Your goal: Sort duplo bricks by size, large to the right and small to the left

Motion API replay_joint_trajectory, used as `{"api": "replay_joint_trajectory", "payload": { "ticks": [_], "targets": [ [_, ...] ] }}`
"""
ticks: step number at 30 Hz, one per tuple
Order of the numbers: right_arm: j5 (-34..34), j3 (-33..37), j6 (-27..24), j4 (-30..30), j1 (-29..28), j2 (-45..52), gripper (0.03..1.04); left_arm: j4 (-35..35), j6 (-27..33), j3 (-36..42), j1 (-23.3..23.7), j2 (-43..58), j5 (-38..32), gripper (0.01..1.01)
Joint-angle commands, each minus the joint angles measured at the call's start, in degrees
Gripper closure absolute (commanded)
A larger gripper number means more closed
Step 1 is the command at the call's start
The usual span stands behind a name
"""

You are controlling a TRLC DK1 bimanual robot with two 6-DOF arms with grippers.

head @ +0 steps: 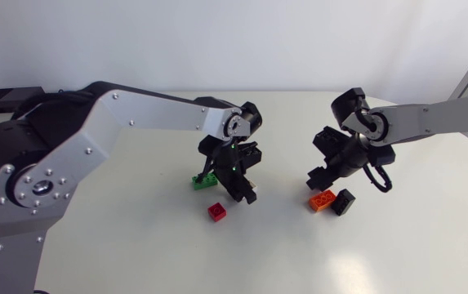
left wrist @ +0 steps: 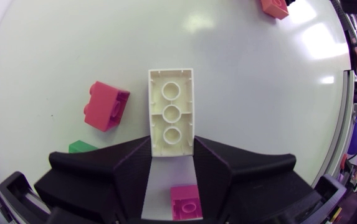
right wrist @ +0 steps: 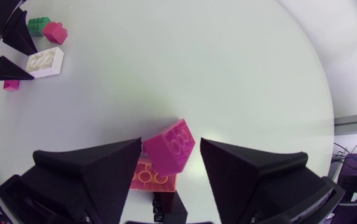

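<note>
1. At the centre of the head view, low over the table: left gripper (head: 242, 193), pinching the long white brick (left wrist: 171, 111) at its near end, one wedge pressed to each long side, hollow underside up toward the wrist camera.
2. Just left of and below it in the head view: long green brick (head: 203, 181) and short red brick (head: 216, 211). Tucked under the gripper in the left wrist view: a small magenta brick (left wrist: 185, 201).
3. Right of centre in the head view: right gripper (head: 325, 178), poised over the orange brick (head: 322, 200) and black brick (head: 345, 200), those two touching on the table.
4. Inside that gripper in its own wrist view: a tilted magenta brick (right wrist: 169, 146), over the orange one. Cannot tell whether clamped or merely resting there.
5. Handling, as a judgement: hard, hollow plastic, so light, stiff and hardly fragile. Smooth glossy walls, so probably slippery.
6. Best hold by the look of it: the flat long sides near mid-length. Nipped at the end as now, liable to pivot or slide out on a quick swing.
7. A long piece, so likely destined for the right side.
</note>
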Motion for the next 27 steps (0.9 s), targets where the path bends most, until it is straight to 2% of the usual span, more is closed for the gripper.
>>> {"api": "replay_joint_trajectory", "payload": {
  "ticks": [1,9,19,25,27],
  "targets": [
    [-0.79,-1.21,0.33,-1.2,-0.29,-2.94,0.15,0.23,-0.05,-3.55,0.29,-4.23,1.31,0.752],
    [-10.64,1.25,3.14,-6.91,0.15,-6.72,0.15,6.73,0.39,-12.52,-4.02,-13.63,0.69,0.752],
    [-35.77,6.88,4.73,-20.27,-1.78,-4.78,0.16,13.41,0.66,-16.74,-8.85,-19.26,-1.41,0.752],
    [-43.77,8.2,3.14,-25.02,-2.22,-0.48,0.16,16.84,0.83,-19.11,-11.31,-22.33,-2.47,0.752],
    [-45.0,8.11,2.97,-25.37,-2.04,0.4,0.22,17.63,0.83,-19.46,-11.75,-23.21,-2.56,0.752]
  ]
}}
